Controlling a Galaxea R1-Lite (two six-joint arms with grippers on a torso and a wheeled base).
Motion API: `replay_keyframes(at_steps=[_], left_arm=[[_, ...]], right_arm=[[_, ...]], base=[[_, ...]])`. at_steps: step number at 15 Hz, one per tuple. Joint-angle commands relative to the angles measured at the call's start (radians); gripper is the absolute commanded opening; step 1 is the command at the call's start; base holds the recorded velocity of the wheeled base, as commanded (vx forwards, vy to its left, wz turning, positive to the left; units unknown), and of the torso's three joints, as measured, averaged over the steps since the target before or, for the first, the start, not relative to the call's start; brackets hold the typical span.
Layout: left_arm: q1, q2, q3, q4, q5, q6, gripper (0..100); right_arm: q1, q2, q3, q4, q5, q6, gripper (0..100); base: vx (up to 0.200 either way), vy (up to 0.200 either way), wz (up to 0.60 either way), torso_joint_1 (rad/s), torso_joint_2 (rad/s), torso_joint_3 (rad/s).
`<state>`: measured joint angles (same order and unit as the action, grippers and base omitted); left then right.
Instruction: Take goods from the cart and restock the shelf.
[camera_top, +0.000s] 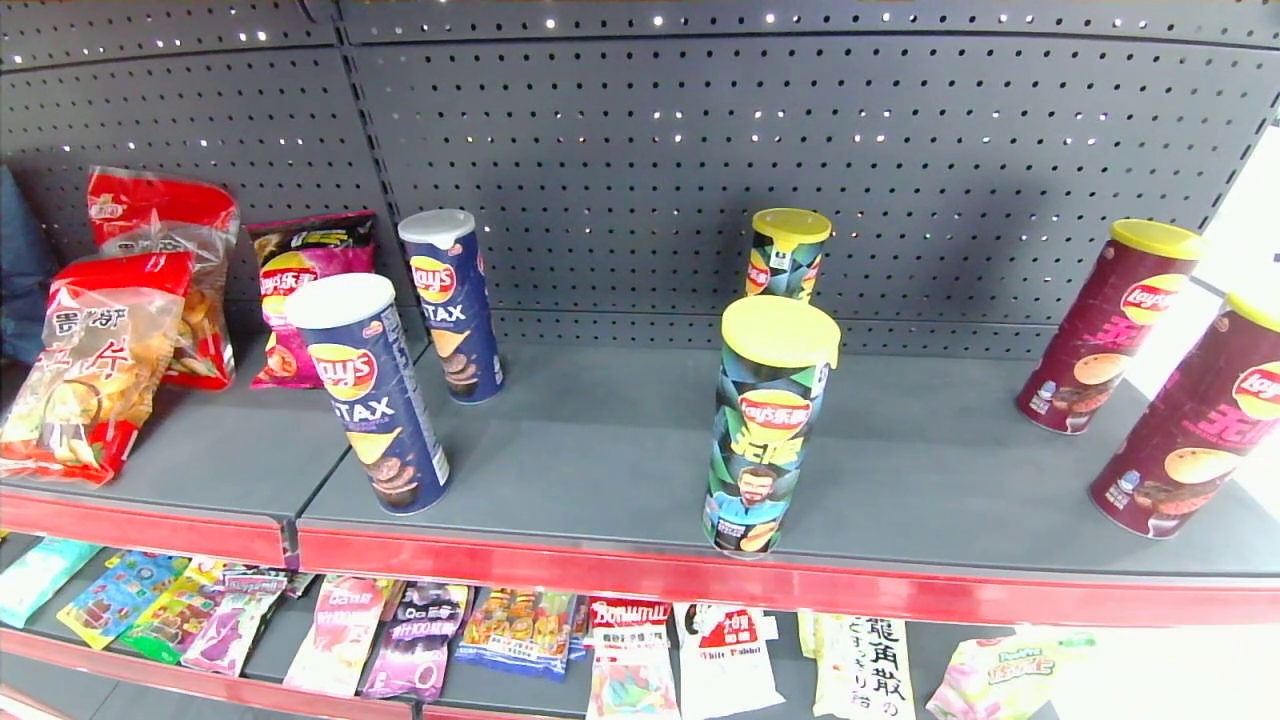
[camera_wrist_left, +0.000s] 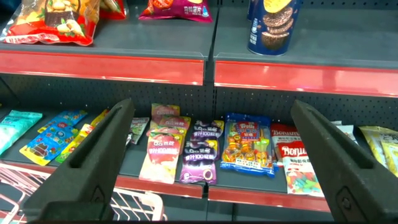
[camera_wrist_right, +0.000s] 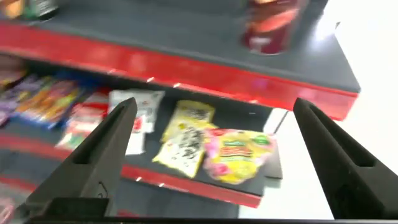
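counting ahead and above my claws: two blue cans (camera_top: 375, 390), two green cans (camera_top: 770, 420), two maroon cans (camera_top: 1105, 325), three bags (camera_top: 90, 360) on the shelf (camera_top: 600, 450). left claw (camera_wrist_left: 211, 112) and right claw (camera_wrist_right: 214, 109) both gape empty, candy packs (camera_wrist_left: 199, 152) beyond. left wrist view catches cart wire (camera_wrist_left: 143, 198) below that claw.

Head view high, looking down on near shelf (camera_top: 600, 470), wrist views lower, facing its front, blue can (camera_top: 375, 395) at nine o'clock shared with left wrist view.
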<state>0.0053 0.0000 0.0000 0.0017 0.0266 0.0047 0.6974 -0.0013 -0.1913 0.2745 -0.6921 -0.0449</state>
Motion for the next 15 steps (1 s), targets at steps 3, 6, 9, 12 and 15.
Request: replay_keyframes(at_steps=[3, 6, 9, 12, 15], left_arm=[[0.001, 0.000, 0.000, 0.000, 0.001, 0.000, 100], [0.001, 0.000, 0.000, 0.000, 0.001, 0.000, 100], [0.001, 0.000, 0.000, 0.000, 0.001, 0.000, 100], [0.001, 0.000, 0.000, 0.000, -0.001, -0.002, 100], [0.001, 0.000, -0.002, 0.001, 0.001, -0.002, 100]], right_arm=[[-0.035, 0.107, -0.043, -0.001, -0.150, -0.044, 100], [-0.156, 0.198, -0.053, -0.003, -0.155, -0.109, 100], [-0.450, 0.308, -0.054, -0.003, -0.145, -0.136, 100], [-0.523, 0.261, -0.042, -0.006, -0.092, -0.138, 100], [-0.685, 0.107, 0.039, -0.029, -0.113, -0.205, 100]], base=[[0.000, 0.000, 0.00, 0.000, 0.00, 0.000], [0.000, 0.000, 0.00, 0.000, 0.00, 0.000], [0.000, 0.000, 0.00, 0.000, 0.00, 0.000], [0.000, 0.000, 0.00, 0.000, 0.00, 0.000], [0.000, 0.000, 0.00, 0.000, 0.00, 0.000]])
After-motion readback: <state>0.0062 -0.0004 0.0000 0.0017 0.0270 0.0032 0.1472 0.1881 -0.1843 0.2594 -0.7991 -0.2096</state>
